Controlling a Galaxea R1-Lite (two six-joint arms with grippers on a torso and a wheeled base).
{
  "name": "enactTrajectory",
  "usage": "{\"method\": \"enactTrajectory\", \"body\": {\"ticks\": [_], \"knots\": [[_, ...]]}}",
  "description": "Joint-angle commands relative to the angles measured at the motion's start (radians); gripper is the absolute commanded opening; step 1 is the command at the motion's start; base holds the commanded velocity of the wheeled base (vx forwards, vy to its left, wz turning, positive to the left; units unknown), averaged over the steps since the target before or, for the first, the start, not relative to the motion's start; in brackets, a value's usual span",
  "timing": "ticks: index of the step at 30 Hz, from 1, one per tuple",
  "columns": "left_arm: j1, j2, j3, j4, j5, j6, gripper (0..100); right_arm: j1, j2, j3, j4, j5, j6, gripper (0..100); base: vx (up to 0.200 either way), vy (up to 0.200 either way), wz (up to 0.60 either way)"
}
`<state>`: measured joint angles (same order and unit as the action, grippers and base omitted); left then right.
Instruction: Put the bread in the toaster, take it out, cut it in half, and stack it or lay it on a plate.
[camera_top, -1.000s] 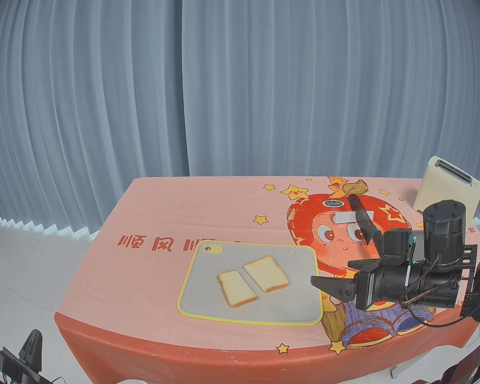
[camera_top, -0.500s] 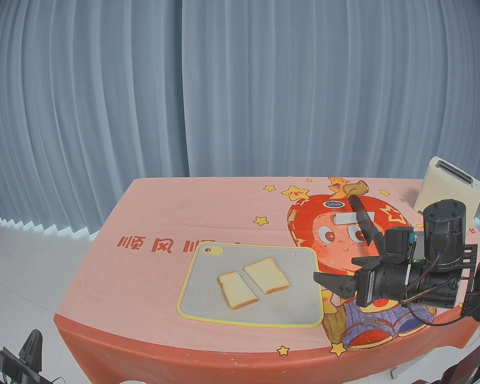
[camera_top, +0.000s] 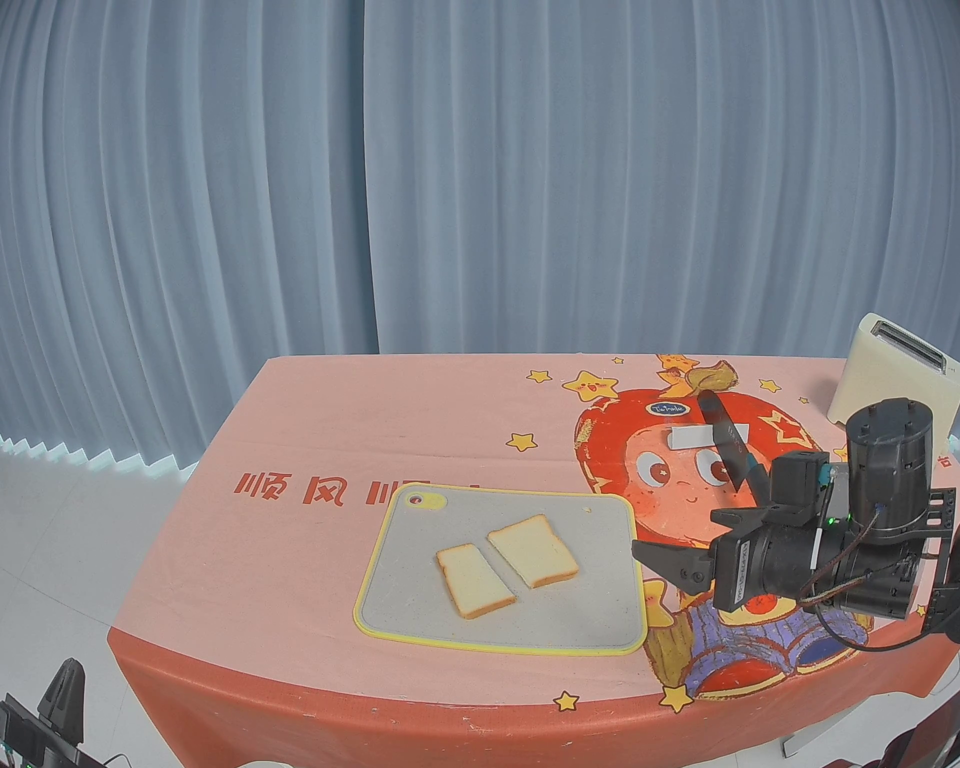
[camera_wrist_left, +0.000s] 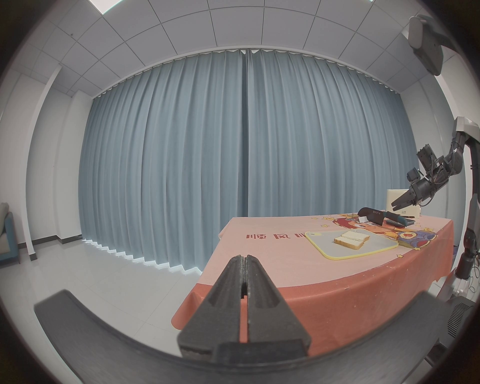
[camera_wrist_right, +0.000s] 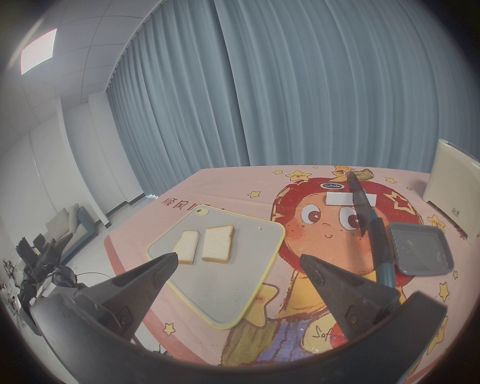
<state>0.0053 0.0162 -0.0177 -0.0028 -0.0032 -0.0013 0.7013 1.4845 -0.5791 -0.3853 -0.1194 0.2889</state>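
Observation:
Two bread halves (camera_top: 475, 578) (camera_top: 533, 549) lie side by side, slightly apart, on a grey cutting board (camera_top: 590, 615) with a yellow rim. My right gripper (camera_top: 673, 535) hangs open and empty just right of the board, pointing toward it; the right wrist view shows its fingers (camera_wrist_right: 145, 282) spread wide with the bread (camera_wrist_right: 218, 243) beyond them. A dark-bladed knife (camera_top: 725, 435) lies on the cloth behind it. The cream toaster (camera_top: 895, 370) stands at the far right. My left gripper (camera_wrist_left: 243, 260) is shut on nothing, low and off the table's left corner.
A small grey square plate (camera_wrist_right: 421, 248) sits beside the knife handle (camera_wrist_right: 382, 250), near the toaster (camera_wrist_right: 457, 182). A white label (camera_top: 693, 435) lies under the blade. The table's far left and back left are bare cloth. Curtains hang behind.
My right gripper has drawn slightly to the right, away from the cutting board. The bread, the knife and the left arm have stayed in place.

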Motion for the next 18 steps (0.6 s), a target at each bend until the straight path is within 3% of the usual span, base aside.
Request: {"method": "enactTrajectory", "body": {"ticks": [1, 7, 18], "knots": [[0.001, -0.005, 0.018, 0.000, 0.000, 0.000, 0, 0.000, 0.007, -0.001, -0.009, -0.017, -0.014, 100, 0.000, 0.000, 0.00], [0.001, -0.005, 0.018, 0.000, 0.000, 0.000, 0, -0.011, 0.007, -0.005, -0.007, -0.054, -0.034, 100, 0.000, 0.000, 0.00], [0.001, -0.005, 0.018, 0.000, 0.000, 0.000, 0, -0.013, 0.043, -0.053, 0.002, -0.060, -0.033, 100, 0.000, 0.000, 0.00]]}}
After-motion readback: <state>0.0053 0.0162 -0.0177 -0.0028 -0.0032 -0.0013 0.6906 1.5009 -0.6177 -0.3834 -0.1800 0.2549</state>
